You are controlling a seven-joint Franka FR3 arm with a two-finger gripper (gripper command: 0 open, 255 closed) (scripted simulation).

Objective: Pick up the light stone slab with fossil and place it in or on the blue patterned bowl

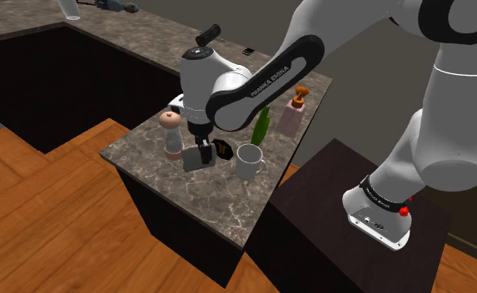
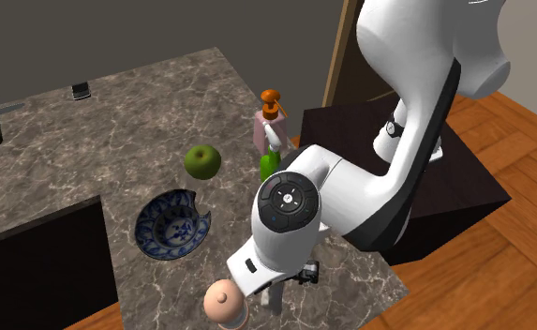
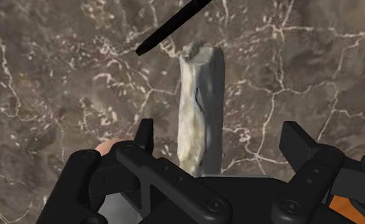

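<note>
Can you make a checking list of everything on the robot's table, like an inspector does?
Surface: dark marbled counter, pale veins.
Job's things: light stone slab standing on edge; blue patterned bowl, a notch in its rim, nothing inside.
Clutter: green apple, pink soap dispenser, green bottle, white mug, pink-topped grinder.
Gripper: jaws open on either side of the slab, not touching it.
Cables: nothing seen.
Surroundings: wooden floor, dark stand.
</note>
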